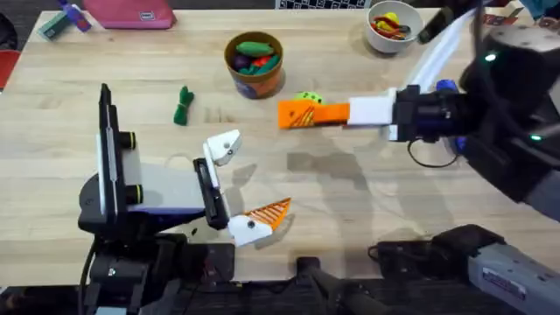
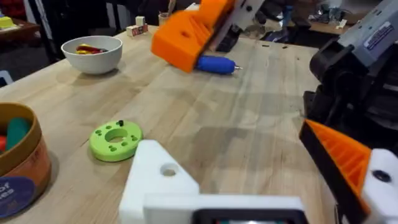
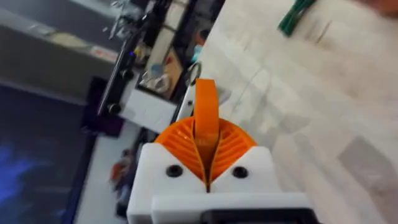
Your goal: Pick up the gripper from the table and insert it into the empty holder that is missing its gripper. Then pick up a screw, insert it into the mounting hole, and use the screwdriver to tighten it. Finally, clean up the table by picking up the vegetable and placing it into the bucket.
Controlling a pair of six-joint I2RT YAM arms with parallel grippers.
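Note:
My right gripper hovers over the table's middle, shut on the gripper, a small orange ribbed pad that sticks out between its orange pads. In the left wrist view the right gripper hangs above the blue screwdriver. My left gripper stands open nearby. Its far finger is the bare white empty holder, and its near finger carries an orange pad. The dark green vegetable lies left of the orange-brown bucket, which holds toy food.
A round green disc with holes and a small dark piece on top lies just behind the right gripper. A white bowl with red and yellow bits stands at the back right. A pink case sits at the back left edge.

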